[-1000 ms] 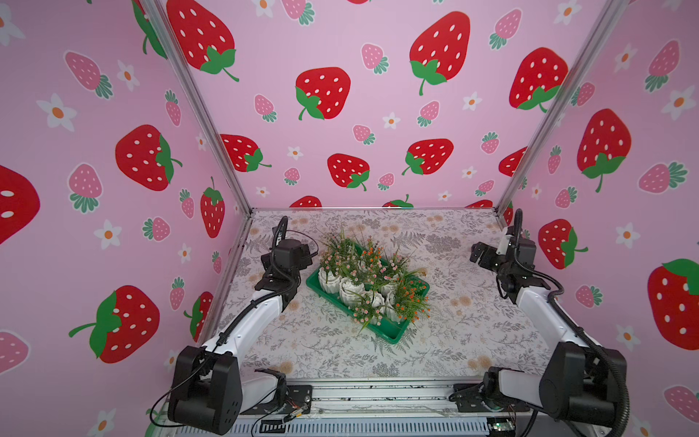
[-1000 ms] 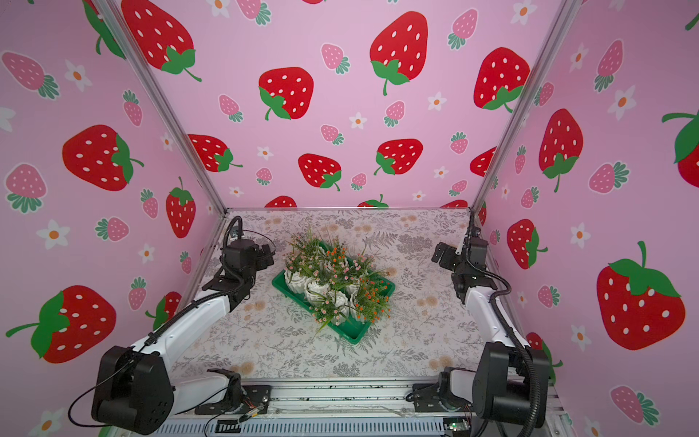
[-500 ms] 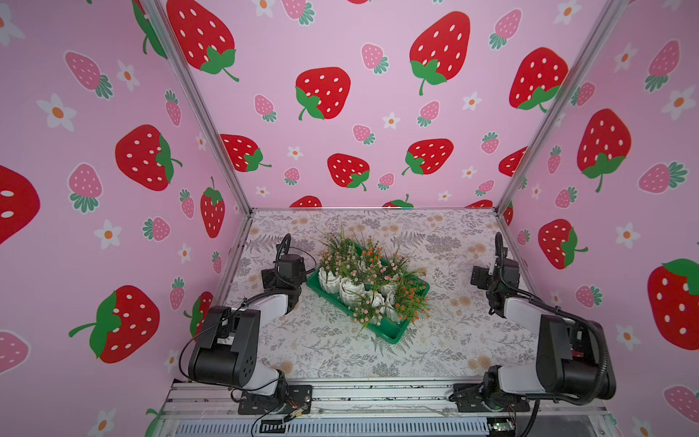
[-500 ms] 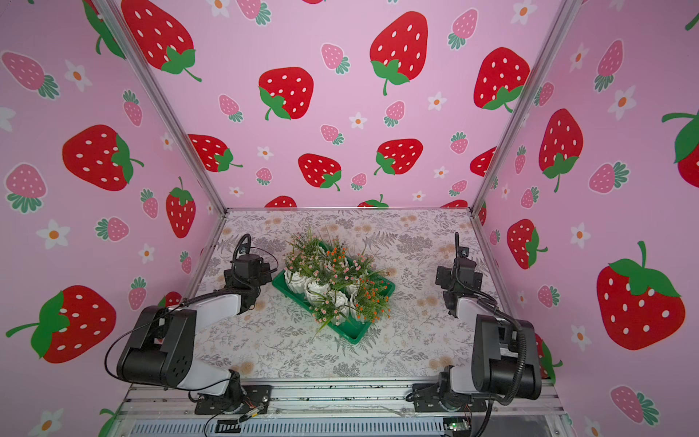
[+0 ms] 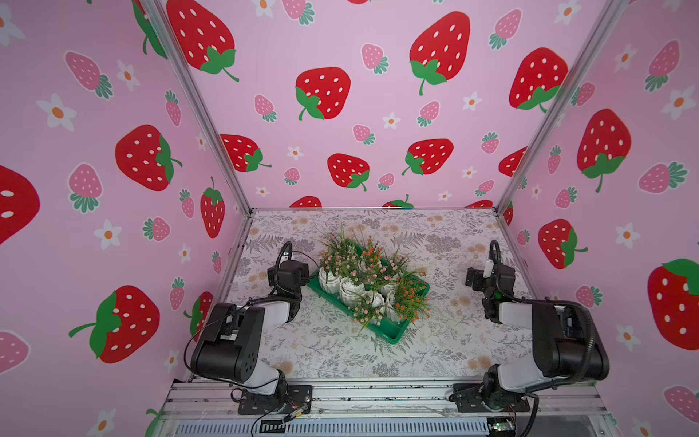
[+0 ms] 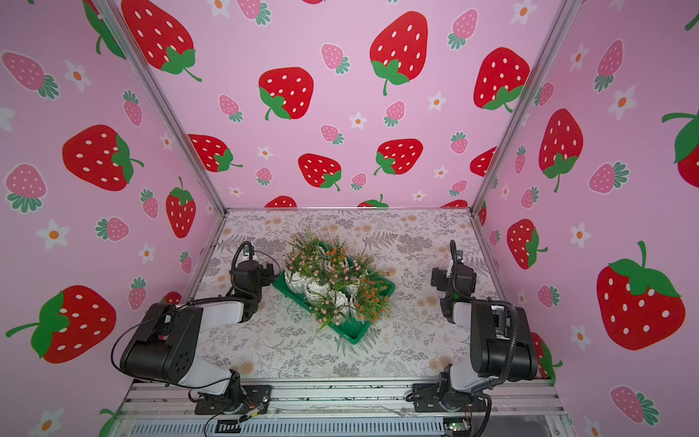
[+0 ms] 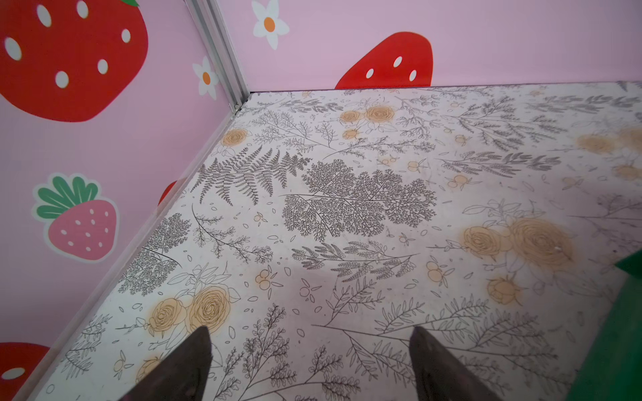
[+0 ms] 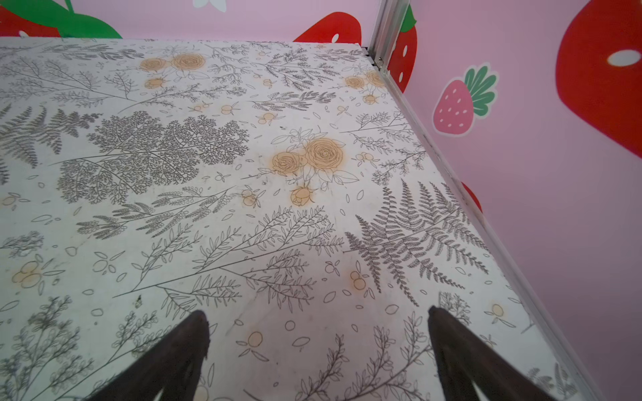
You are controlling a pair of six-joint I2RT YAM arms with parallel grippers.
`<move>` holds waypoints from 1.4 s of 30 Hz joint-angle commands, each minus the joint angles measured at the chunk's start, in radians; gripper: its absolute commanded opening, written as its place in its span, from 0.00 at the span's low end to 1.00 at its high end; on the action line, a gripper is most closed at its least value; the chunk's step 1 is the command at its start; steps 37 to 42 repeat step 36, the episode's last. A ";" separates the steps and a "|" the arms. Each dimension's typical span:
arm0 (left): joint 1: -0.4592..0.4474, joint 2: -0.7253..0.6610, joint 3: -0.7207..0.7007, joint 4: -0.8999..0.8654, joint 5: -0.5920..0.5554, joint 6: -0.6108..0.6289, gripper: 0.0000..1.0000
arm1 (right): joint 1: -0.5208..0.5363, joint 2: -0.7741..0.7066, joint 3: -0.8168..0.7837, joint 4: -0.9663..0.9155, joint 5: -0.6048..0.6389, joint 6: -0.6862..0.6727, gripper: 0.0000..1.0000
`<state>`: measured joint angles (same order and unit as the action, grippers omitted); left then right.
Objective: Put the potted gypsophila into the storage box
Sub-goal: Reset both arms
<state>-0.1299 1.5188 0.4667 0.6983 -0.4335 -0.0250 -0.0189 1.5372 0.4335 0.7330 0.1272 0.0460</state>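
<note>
In both top views, potted gypsophila (image 5: 363,287) stand in the storage box (image 5: 393,335). Only the wrist views show the left claw (image 7: 311,347) and right claw (image 8: 318,330) spread wide, empty.

Storage box (image 5: 393,333) sits mid-table (image 5: 340,359), potted gypsophila (image 5: 351,291) packed inside it. Left gripper (image 7: 309,331) is just beside the box's left end; right gripper (image 8: 318,314) is well apart, off right.

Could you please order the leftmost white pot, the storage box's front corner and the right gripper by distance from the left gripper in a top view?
1. Leftmost white pot, left of centre.
2. Storage box's front corner, centre front.
3. Right gripper, far right.
</note>
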 commanded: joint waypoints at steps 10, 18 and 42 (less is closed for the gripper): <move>0.081 0.038 -0.029 0.110 0.101 -0.058 0.89 | 0.038 0.040 0.017 0.070 0.020 -0.051 0.99; 0.091 0.028 -0.032 0.103 0.119 -0.066 0.99 | 0.042 0.040 0.019 0.068 0.026 -0.054 0.99; 0.090 0.026 -0.035 0.106 0.120 -0.066 0.99 | 0.043 0.036 0.013 0.075 0.026 -0.054 0.99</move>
